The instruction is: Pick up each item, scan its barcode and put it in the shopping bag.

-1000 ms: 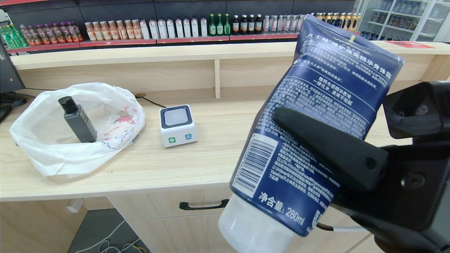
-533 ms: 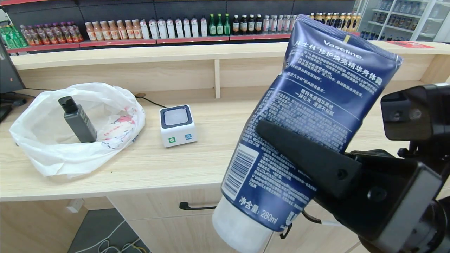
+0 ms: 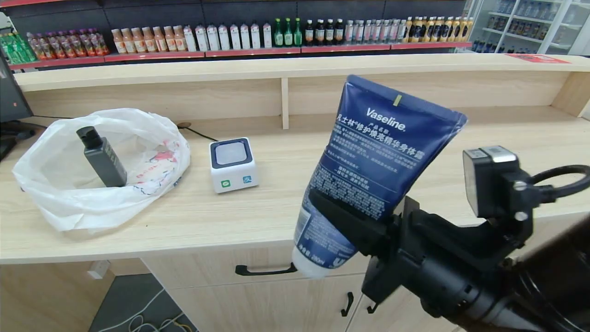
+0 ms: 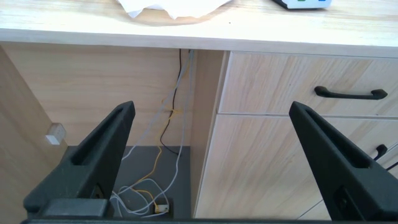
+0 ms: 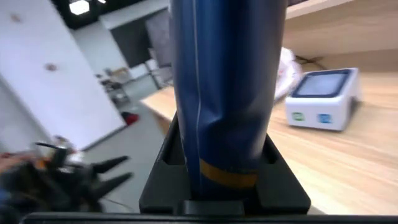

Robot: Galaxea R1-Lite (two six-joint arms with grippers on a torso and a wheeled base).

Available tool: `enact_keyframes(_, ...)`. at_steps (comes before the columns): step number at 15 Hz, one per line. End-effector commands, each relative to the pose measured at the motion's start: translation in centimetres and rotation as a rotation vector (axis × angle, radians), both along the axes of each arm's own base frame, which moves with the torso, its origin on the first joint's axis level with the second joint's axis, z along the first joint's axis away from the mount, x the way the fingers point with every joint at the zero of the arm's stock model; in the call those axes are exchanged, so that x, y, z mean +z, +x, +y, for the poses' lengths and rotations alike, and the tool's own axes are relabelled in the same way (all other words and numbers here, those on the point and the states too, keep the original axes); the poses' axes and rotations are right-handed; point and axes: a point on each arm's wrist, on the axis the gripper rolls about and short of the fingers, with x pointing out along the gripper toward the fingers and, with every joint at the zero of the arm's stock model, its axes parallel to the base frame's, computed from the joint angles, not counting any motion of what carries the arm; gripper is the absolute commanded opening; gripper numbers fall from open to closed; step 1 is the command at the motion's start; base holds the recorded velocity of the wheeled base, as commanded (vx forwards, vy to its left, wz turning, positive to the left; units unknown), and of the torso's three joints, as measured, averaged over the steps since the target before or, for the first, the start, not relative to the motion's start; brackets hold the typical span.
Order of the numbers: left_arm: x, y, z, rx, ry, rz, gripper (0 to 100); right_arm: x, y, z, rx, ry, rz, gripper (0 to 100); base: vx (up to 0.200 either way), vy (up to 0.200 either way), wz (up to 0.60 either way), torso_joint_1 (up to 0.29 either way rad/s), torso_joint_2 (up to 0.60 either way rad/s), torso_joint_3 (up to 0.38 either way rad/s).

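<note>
One black finger (image 3: 350, 221) of my right tool (image 3: 322, 205) covers part of the body of the dark blue plastic lotion tube (image 3: 386, 143); the second finger is hidden behind the tube. This tool pinches the tube near the cap and holds it tilted, cap downwards, by the front edge of the light wooden desk (image 3: 207, 221). My left tool (image 4: 211, 115) hangs below the desk edge, fingers spread wide. On the desk a dark grey pump bottle (image 3: 102, 159) leans inside the white plastic shopping bag (image 3: 55, 203), which hides its base. A white cube scanner (image 3: 232, 165) stands beside it.
</note>
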Motion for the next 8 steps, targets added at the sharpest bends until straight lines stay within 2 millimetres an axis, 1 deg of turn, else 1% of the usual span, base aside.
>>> enact_keyframes(1,0.0,0.0,0.0,0.001,0.0,0.0,100,-1.5,2.0,0.0,-0.139,-0.08,-0.015,0,0.0,0.0,0.0,0.0,0.0,0.0)
enact_keyframes(3,0.0,0.0,0.0,0.001,0.0,0.0,100,-1.3,2.9,-0.8,-0.316,-0.121,-0.059,0,0.0,0.0,0.0,0.0,0.0,0.0)
enact_keyframes(4,0.0,0.0,0.0,0.001,0.0,0.0,100,-1.3,2.9,-0.8,-0.316,-0.121,-0.059,0,0.0,0.0,0.0,0.0,0.0,0.0)
enact_keyframes(5,0.0,0.0,0.0,0.001,0.0,0.0,100,-0.7,3.3,-1.8,-0.461,-0.135,-0.082,0,0.0,0.0,0.0,0.0,0.0,0.0)
enact_keyframes(8,0.0,0.0,0.0,0.001,0.003,0.0,100,0.1,3.1,-2.5,-0.475,-0.108,-0.098,0,0.0,0.0,0.0,0.0,0.0,0.0)
